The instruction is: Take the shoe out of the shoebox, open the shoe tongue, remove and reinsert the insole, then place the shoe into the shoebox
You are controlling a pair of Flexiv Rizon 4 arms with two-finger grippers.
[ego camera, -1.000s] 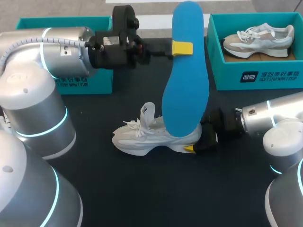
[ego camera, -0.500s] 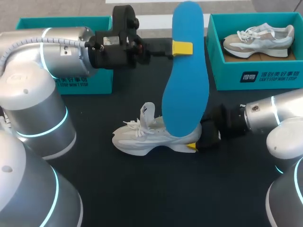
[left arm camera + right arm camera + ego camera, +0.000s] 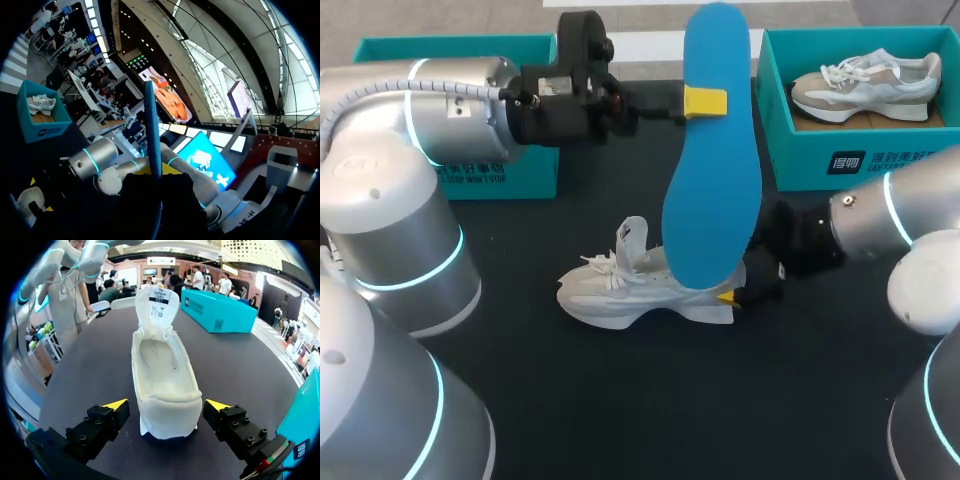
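Standing on its sole mid-table: white shoe (image 3: 620, 290), tongue raised, well apart from both teal boxes. The right shoebox (image 3: 860, 165) holds a second shoe (image 3: 865, 85); the left shoebox (image 3: 490, 175) sits behind the left arm (image 3: 450, 100). Left gripper (image 3: 705, 101) is clamped on the blue insole (image 3: 710, 200), which is upright above the shoe. Right gripper (image 3: 166, 405) is spread wide, the heel between its fingers, unclamped.
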